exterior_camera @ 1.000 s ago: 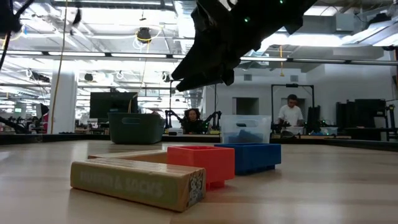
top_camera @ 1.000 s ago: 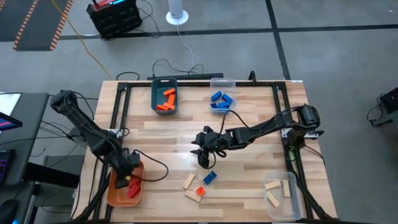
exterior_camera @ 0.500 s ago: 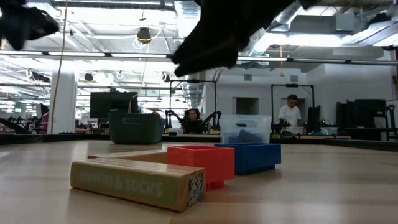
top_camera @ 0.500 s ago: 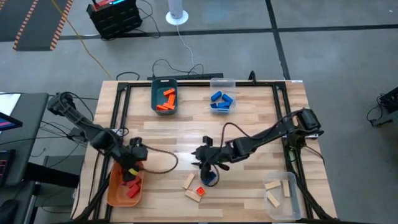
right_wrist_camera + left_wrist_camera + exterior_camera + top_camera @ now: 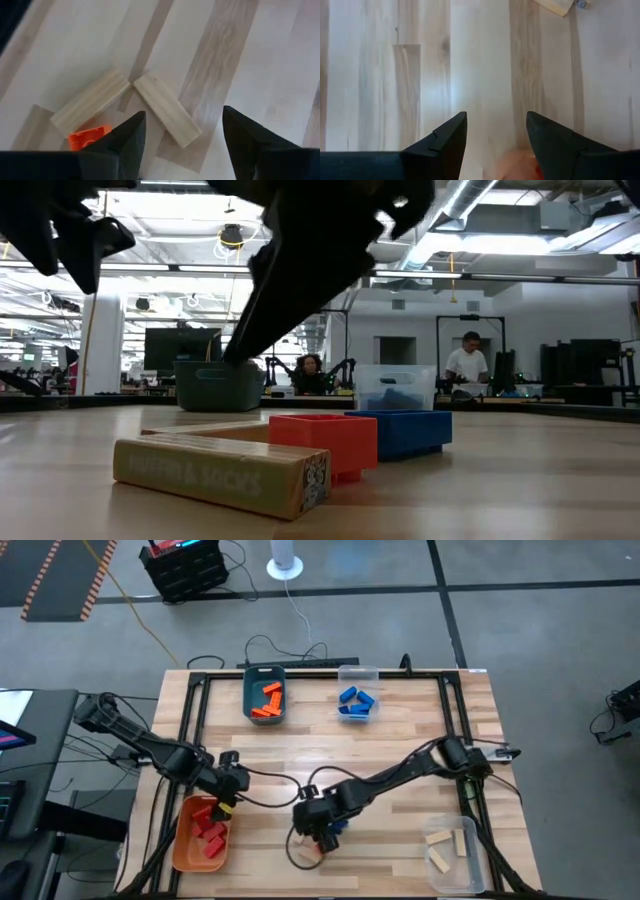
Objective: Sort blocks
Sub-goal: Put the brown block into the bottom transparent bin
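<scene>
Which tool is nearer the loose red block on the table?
Right. The right tool, open, hangs directly above the loose blocks, with the red block beside its fingers in its wrist view. The left tool, open, sits off by the orange bin.

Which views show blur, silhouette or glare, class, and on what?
Low view: both arms are dark backlit silhouettes against bright ceiling lights; the wooden block nearest the camera looks soft. Left wrist view: the orange bin is blurred between the left gripper's open fingers. Right wrist view: the two wooden blocks are soft with motion blur.
</scene>
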`<act>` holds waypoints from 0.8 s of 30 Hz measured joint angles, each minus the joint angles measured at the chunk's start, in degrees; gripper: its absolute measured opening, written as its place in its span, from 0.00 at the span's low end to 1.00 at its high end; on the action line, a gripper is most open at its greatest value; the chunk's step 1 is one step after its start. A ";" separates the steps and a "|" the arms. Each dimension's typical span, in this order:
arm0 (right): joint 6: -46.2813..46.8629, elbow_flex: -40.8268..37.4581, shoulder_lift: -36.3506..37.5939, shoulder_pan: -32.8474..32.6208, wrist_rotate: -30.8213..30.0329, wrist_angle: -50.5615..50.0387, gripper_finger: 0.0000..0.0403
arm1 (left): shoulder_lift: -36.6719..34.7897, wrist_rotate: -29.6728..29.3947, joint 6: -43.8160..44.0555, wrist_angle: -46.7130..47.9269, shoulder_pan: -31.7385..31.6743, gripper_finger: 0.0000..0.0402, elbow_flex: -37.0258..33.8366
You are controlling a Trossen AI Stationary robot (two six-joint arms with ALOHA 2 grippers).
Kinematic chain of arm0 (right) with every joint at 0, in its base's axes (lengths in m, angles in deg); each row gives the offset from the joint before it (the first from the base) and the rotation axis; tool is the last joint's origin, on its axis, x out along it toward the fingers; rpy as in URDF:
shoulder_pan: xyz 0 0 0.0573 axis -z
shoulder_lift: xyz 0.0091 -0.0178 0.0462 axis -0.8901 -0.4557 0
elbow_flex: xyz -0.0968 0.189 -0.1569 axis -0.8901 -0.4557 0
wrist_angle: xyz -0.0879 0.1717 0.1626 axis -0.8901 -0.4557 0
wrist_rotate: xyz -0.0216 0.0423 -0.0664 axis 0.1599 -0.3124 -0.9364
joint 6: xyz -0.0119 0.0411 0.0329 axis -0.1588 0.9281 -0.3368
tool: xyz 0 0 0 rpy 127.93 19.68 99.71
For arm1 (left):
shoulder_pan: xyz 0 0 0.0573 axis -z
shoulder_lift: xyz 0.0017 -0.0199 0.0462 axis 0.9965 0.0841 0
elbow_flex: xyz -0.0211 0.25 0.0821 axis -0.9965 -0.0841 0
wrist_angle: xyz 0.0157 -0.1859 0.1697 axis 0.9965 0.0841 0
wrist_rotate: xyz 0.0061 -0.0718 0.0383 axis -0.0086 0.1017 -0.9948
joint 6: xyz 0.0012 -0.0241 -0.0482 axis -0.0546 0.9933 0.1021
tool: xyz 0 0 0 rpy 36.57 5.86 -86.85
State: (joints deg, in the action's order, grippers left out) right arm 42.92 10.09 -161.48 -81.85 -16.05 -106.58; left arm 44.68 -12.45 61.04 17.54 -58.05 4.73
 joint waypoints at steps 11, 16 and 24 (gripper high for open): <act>-7.30 6.95 -5.64 -0.14 0.66 -7.58 0.62 | -2.78 -1.42 2.60 1.82 2.51 0.49 0.00; -7.73 6.75 -5.65 0.92 0.95 -7.83 0.62 | -4.10 -3.07 2.82 3.24 2.57 0.49 0.00; -8.95 6.83 -7.55 1.27 4.23 -4.40 0.62 | -5.50 -3.51 2.82 4.57 2.57 0.49 0.00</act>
State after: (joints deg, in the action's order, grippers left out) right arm 33.97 16.92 -169.03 -80.58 -11.82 -110.98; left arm 39.18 -15.95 63.85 22.10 -55.48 4.73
